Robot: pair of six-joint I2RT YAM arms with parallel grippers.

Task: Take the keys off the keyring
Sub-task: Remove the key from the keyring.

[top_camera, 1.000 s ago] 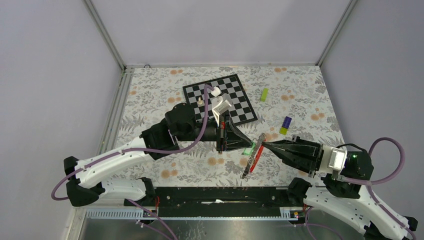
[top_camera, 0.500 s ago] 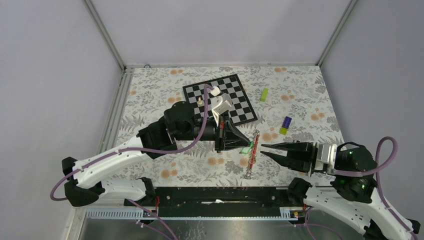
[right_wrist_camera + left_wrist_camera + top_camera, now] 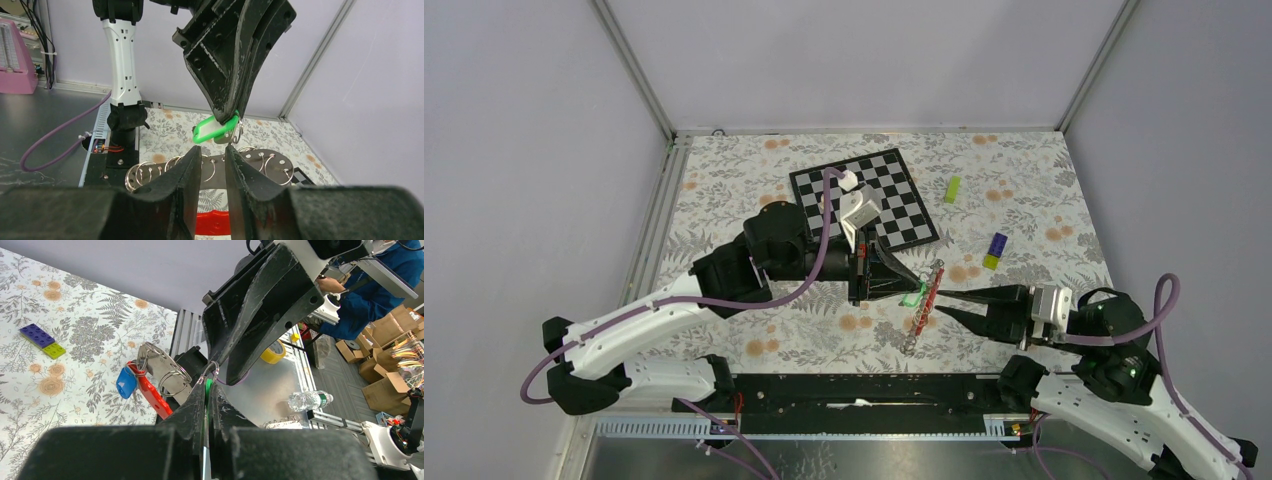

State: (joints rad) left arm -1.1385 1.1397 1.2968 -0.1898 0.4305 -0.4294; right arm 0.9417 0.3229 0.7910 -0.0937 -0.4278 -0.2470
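My left gripper [image 3: 912, 288] is shut on the green-headed key [image 3: 914, 298], a green tag [image 3: 215, 128] with a small ring at the left gripper's tip [image 3: 209, 382]. From it hangs the keyring [image 3: 921, 312]: a metal strip with several rings [image 3: 260, 162], a red strap [image 3: 152, 394] and a blue-headed key [image 3: 126, 381]. It dangles above the table. My right gripper [image 3: 941, 302] is open just right of the strip and holds nothing. In the right wrist view the strip and red strap [image 3: 212, 222] show between and beyond the right gripper's [image 3: 212, 152] fingers.
A chessboard [image 3: 894, 180] lies at the back centre behind the left arm. A lime-green block [image 3: 952, 189] lies to its right. A purple-and-yellow block [image 3: 995, 250] sits further right, also in the left wrist view [image 3: 42, 340]. A black rail runs along the near table edge.
My right gripper opened and let go of the keyring's top, then moved lower. The keyring swung down and now hangs from the left gripper alone.
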